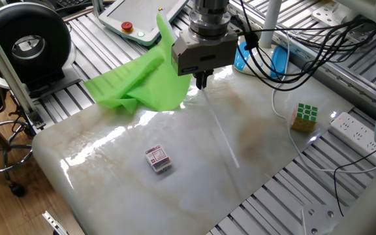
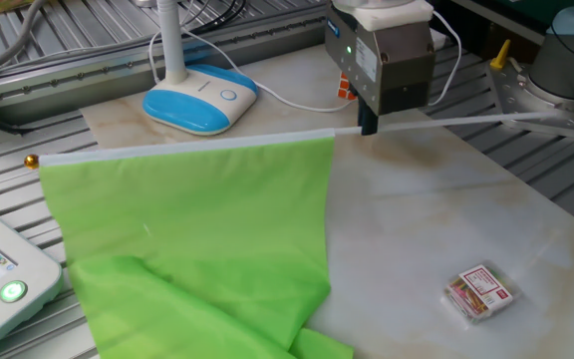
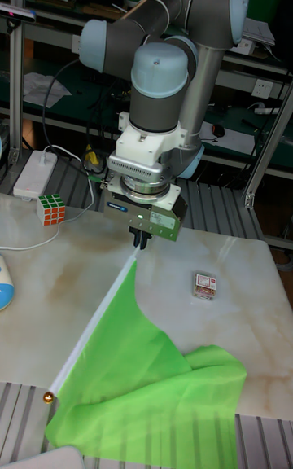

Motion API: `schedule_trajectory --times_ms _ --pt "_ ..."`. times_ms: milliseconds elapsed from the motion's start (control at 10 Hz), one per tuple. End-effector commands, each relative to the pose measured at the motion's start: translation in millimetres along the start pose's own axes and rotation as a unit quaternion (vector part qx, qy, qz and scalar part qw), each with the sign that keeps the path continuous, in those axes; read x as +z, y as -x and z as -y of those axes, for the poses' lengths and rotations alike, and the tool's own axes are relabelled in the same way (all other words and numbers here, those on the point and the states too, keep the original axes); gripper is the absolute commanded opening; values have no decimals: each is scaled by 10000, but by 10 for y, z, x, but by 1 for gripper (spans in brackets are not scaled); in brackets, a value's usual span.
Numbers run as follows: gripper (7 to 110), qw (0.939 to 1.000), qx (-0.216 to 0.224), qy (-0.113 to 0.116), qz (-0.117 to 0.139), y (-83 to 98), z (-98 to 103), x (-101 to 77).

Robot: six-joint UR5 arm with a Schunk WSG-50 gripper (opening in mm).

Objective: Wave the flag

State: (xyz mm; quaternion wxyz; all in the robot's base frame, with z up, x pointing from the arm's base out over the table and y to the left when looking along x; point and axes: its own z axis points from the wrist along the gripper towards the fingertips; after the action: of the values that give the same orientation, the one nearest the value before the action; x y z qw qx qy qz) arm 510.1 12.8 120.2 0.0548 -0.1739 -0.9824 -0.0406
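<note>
The flag is a lime-green cloth (image 2: 197, 239) on a thin white stick (image 2: 466, 120). My gripper (image 2: 368, 127) is shut on the stick just past the cloth's inner edge and holds it low over the marble table (image 2: 436, 219). The cloth (image 1: 136, 81) hangs from the stick and drapes in folds over the table's edge. The bare end of the stick (image 1: 224, 134) reaches out across the table. In the tall fixed view the gripper (image 3: 142, 241) points straight down, and the cloth (image 3: 138, 379) spreads toward the near edge.
A small red-and-white box (image 1: 158, 158) lies on the table. A Rubik's cube (image 1: 304, 116) sits at its edge near a power strip (image 1: 358, 134). A blue-and-white lamp base (image 2: 199, 98) and cables stand behind the gripper. A teach pendant (image 1: 136, 16) lies beyond the cloth.
</note>
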Motion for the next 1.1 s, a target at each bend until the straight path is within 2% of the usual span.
schedule_trajectory --times_ms 0,200,900,1000 --pt "7 9999 -27 104 25 15 -47 -14" --pt "7 9999 -76 78 133 69 -35 -15" --pt "7 9997 -89 155 145 74 -64 -21" --pt "7 9998 -72 123 100 55 -34 -68"
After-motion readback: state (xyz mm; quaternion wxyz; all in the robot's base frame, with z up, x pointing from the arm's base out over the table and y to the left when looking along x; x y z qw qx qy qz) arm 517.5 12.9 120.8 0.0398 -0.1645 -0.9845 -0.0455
